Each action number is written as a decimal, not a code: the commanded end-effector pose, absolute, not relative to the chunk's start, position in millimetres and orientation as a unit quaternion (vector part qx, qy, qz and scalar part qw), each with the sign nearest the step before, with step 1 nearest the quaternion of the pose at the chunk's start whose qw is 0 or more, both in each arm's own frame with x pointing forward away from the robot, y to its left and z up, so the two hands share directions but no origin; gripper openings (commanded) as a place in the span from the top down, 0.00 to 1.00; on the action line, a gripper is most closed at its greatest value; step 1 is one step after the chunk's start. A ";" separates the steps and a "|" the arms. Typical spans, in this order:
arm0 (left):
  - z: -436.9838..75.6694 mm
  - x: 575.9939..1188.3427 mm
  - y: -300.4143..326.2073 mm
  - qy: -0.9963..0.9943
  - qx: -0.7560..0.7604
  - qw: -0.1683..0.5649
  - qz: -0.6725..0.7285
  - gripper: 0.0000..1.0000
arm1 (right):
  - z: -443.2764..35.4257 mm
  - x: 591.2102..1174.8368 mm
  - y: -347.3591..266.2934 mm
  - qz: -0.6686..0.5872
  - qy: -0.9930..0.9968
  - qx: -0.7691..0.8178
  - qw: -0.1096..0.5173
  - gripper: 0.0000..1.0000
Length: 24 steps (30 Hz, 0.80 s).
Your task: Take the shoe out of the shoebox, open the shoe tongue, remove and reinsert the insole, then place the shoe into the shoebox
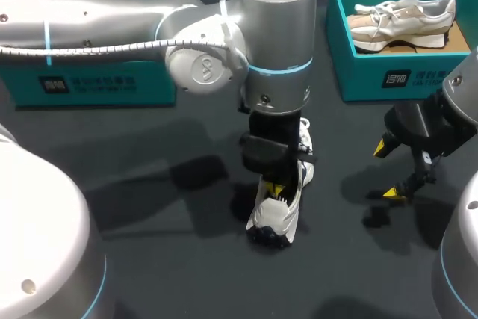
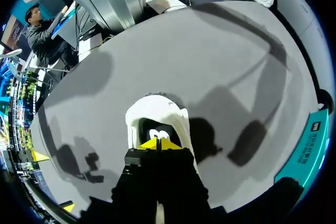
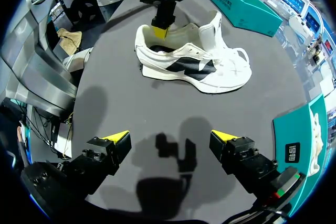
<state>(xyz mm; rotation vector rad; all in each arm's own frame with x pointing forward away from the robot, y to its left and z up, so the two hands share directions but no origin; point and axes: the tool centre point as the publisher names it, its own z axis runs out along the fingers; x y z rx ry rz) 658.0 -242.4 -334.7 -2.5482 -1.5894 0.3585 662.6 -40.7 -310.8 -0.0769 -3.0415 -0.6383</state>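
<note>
A white shoe (image 1: pixel 280 218) with black side markings lies on the dark table near the middle, its toe pointing away from me. My left arm comes across from the left, and my left gripper (image 1: pixel 275 189) points down into the shoe's heel opening. In the left wrist view its yellow tips (image 2: pixel 157 142) are pressed together inside the opening of the shoe (image 2: pixel 157 111), and I see nothing between them. From the right wrist view the shoe (image 3: pixel 194 64) lies ahead with its tongue (image 3: pixel 210 32) raised. My right gripper (image 3: pixel 170 139) hangs open and empty over bare table, right of the shoe (image 1: pixel 389 169).
A teal shoebox (image 1: pixel 373 72) at the back right holds a beige shoe (image 1: pixel 403 20). Another teal box (image 1: pixel 89 84) stands at the back left, behind my left arm. Bare table lies between the white shoe and my right gripper.
</note>
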 end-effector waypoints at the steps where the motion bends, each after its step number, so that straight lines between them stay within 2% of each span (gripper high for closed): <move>1: -339.9 652.0 -238.4 -0.529 -0.837 0.068 0.126 1.00 | -311.0 661.0 -40.2 -0.204 -0.979 -0.025 0.015 0.00; 15: -391.7 637.0 -243.4 -0.536 -0.820 0.123 0.157 1.00 | -311.0 661.0 -40.2 -0.204 -0.979 -0.025 0.015 0.00; 24: -421.3 640.5 -247.9 -0.514 -0.838 0.123 0.137 1.00 | -311.0 661.0 -40.2 -0.204 -0.979 -0.025 0.015 0.00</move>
